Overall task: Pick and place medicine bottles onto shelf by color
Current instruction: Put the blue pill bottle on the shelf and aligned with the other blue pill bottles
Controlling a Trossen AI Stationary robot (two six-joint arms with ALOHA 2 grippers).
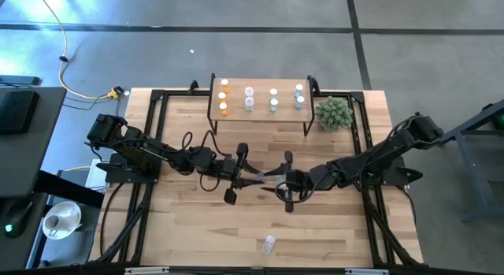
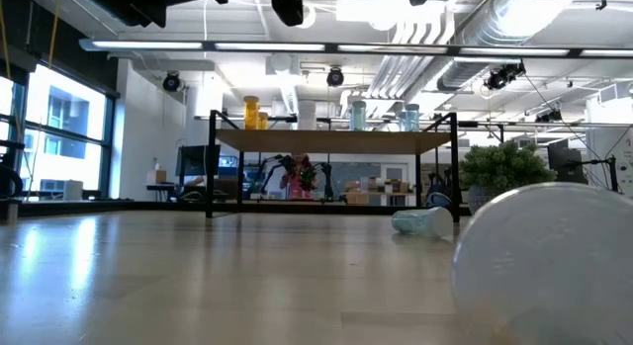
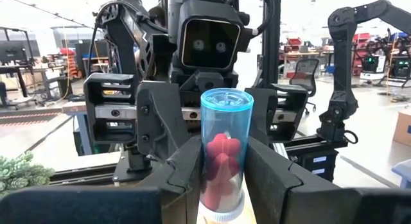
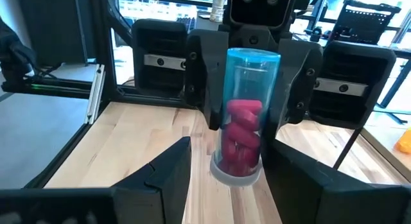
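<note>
A blue-tinted medicine bottle (image 3: 226,147) with pink pills inside hangs high over the table's middle, white cap (image 4: 237,174) down. My left gripper (image 3: 223,156) is shut on it. My right gripper (image 4: 228,146) faces it from the table's right, open, with a finger on either side of the cap end; I see no touch. The shelf (image 1: 260,111) stands on black legs at the far edge. It carries rows of orange (image 1: 224,98), pink (image 1: 249,99), green (image 1: 273,102) and blue (image 1: 299,98) bottles. Another bottle (image 1: 269,244) lies on its side near the front edge. My left gripper pinches the bottle's side wall (image 3: 207,169), around its middle, between its two fingers (image 4: 204,89). The fingers come in level from the table's left and lie across the bottle. The bottle stands upright, cap down, lifted clear of the table.
A spiky green plant ball (image 1: 333,112) sits just right of the shelf. In the low view a pale bottle (image 2: 420,221) lies on the table near the shelf's right leg. Black frame rails (image 1: 153,141) run along both table sides. Bare wood lies between the arms and the front edge.
</note>
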